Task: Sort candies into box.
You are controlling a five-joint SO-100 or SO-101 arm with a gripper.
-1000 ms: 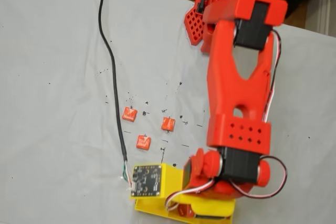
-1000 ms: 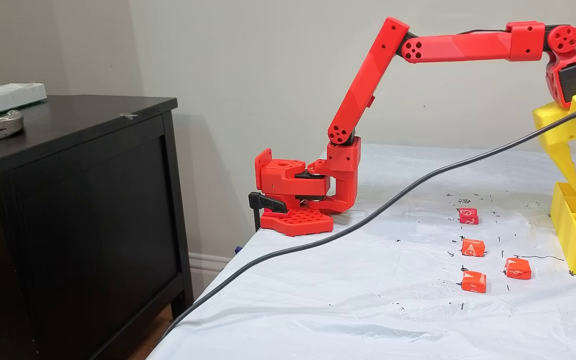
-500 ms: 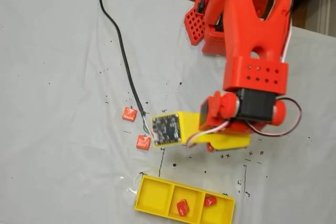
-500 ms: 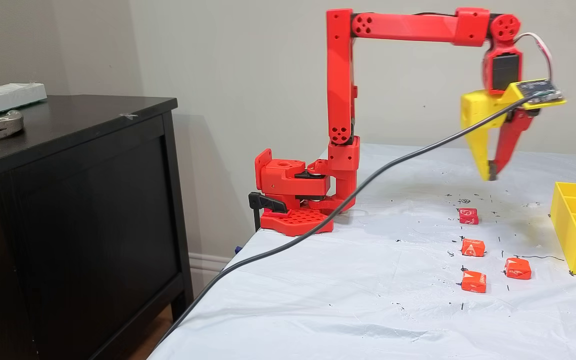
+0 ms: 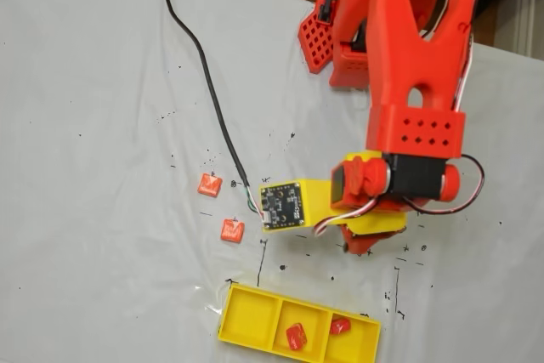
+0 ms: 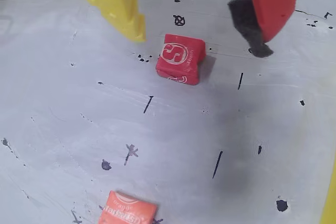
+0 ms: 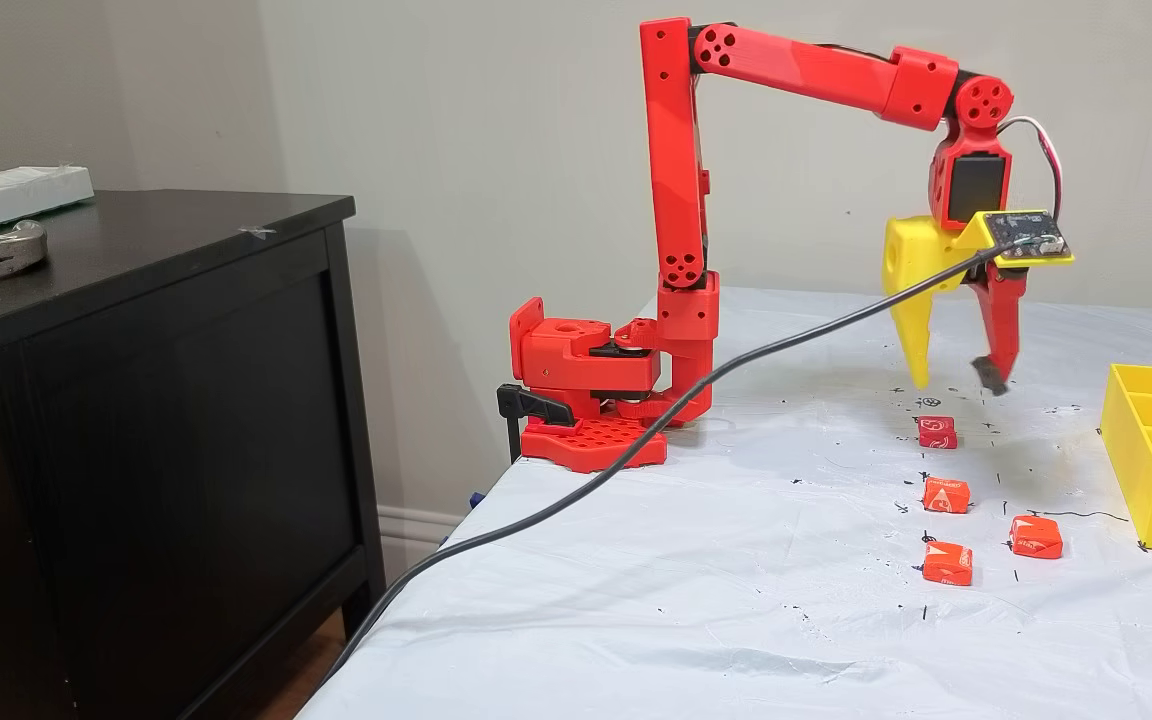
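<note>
In a fixed view, several red-orange candies lie on the white sheet: one (image 7: 936,432) nearest the arm, then others (image 7: 946,495), (image 7: 1036,537), (image 7: 947,563). My gripper (image 7: 956,380) hangs open just above the nearest one. In the wrist view that candy (image 6: 179,59) lies between the yellow finger (image 6: 131,22) and the red finger's grey pad (image 6: 249,27), touching neither. Another candy (image 6: 126,211) sits at the bottom edge. The yellow box (image 5: 251,320) holds two candies (image 5: 296,336), (image 5: 340,326); four more (image 5: 209,184) lie on the sheet.
A black cable (image 7: 636,450) runs from the circuit board (image 5: 282,204) on the gripper across the sheet and off the table's near-left edge. The arm's base (image 7: 586,400) is clamped at the table's corner. A black cabinet (image 7: 136,400) stands to the left.
The gripper left the box, swung back over the loose candies, came down and opened its jaws around the candy nearest the arm.
</note>
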